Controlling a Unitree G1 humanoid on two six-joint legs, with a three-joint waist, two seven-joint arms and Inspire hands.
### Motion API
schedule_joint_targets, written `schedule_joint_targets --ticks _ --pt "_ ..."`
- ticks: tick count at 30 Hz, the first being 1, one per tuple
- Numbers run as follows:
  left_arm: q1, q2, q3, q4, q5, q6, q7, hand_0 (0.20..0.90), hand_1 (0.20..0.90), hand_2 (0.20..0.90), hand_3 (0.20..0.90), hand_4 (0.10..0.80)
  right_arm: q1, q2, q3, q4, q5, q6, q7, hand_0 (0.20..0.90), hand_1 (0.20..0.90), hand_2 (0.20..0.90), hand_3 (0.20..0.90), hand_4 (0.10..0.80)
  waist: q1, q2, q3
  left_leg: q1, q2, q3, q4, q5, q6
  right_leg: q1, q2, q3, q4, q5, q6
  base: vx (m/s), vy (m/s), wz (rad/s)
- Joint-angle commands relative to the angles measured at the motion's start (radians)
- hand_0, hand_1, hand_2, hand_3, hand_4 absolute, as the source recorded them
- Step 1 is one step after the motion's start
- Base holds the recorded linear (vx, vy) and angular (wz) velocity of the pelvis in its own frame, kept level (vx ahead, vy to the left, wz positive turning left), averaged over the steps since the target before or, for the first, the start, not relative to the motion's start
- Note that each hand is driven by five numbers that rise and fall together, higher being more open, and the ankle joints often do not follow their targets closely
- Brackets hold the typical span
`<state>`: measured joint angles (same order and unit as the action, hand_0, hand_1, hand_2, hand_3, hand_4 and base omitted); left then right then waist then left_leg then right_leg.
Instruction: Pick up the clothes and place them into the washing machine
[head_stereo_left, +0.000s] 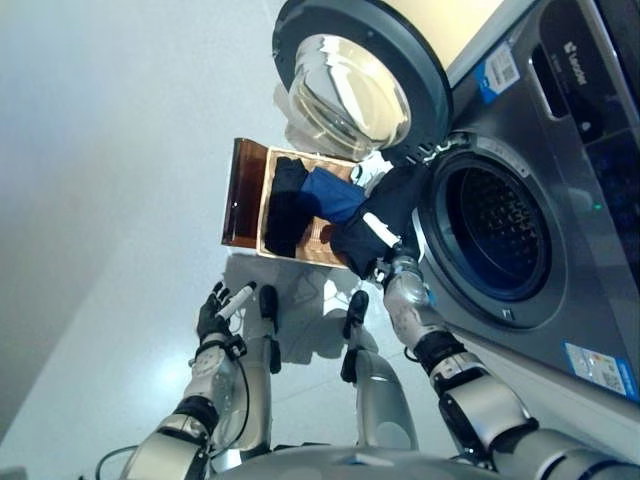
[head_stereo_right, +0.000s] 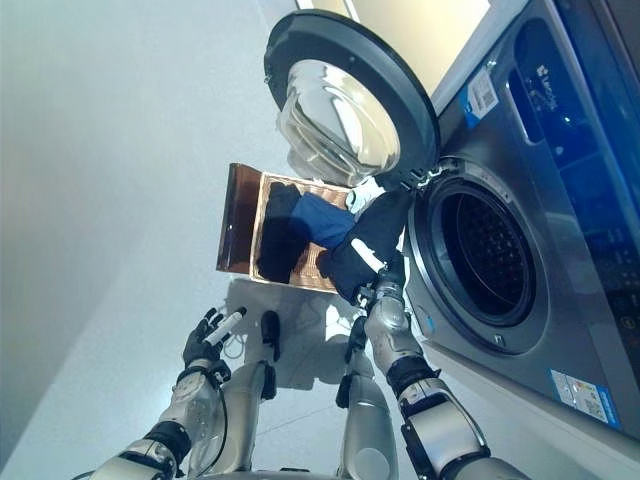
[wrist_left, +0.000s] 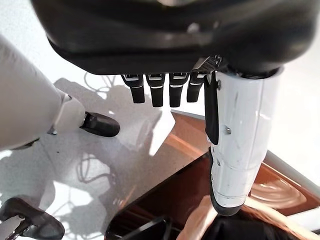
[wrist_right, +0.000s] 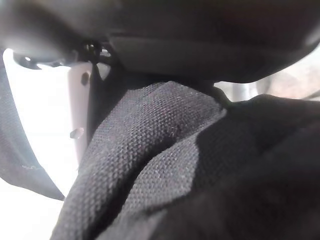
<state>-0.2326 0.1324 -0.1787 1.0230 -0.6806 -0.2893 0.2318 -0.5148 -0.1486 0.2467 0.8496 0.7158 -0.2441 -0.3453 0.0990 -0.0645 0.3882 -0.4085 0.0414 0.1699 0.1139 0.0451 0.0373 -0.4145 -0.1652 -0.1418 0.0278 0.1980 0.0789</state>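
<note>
Right hand (head_stereo_left: 392, 268) with fingers clamped on a black garment (head_stereo_left: 385, 215), lifted between the wooden basket (head_stereo_left: 246, 192) and the washing machine's open drum (head_stereo_left: 497, 235); left hand (head_stereo_left: 214, 314) low, fingers loosely straight, empty.

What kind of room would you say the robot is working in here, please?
Probably a laundry area: a front-loading washing machine stands with its round door swung open, and a brown basket of clothes sits on the pale floor beside it.

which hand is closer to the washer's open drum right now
Right. The right hand is up beside the drum opening, clutching a dark garment lifted from the basket. The left hand hangs open over the floor, well away from the washing machine.
</note>
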Motion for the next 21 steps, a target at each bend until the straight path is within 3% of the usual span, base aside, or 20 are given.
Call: schedule_joint_targets --ticks 1,12,21 --pt "-0.016 -0.017 -0.038 0.022 0.001 -0.04 -0.011 0.9 0.9 0.9 0.9 0.8 -0.051 -0.062 -0.025 -0.102 -0.006 -0.129 0.033 0.2 0.2 0.2 0.2 0.3 0.028 0.069 -0.024 0.091 -0.005 -0.054 -0.201 0.044 -0.078 0.038 -0.02 0.001 0.047 -0.01 0.085 0.0 0.0 0.0" --pt "-0.024 -0.022 -0.033 0.035 0.001 -0.044 -0.004 0.9 0.9 0.9 0.9 0.8 -0.039 -0.043 -0.036 -0.105 0.045 -0.148 0.051 0.2 0.2 0.2 0.2 0.3 0.025 0.061 -0.03 0.1 -0.001 -0.054 -0.201 0.036 -0.076 0.042 -0.018 0.001 0.047 -0.008 0.086 0.001 0.0 0.0" --pt "-0.033 -0.028 -0.029 0.066 -0.017 -0.048 0.006 0.9 0.9 0.9 0.9 0.8 -0.023 0.014 -0.143 -0.065 0.286 -0.229 0.065 0.2 0.2 0.2 0.2 0.3 0.021 0.068 -0.025 0.11 0.002 -0.051 -0.201 0.028 -0.08 0.048 -0.014 0.003 0.048 -0.016 0.083 0.0 0.0 0.0"
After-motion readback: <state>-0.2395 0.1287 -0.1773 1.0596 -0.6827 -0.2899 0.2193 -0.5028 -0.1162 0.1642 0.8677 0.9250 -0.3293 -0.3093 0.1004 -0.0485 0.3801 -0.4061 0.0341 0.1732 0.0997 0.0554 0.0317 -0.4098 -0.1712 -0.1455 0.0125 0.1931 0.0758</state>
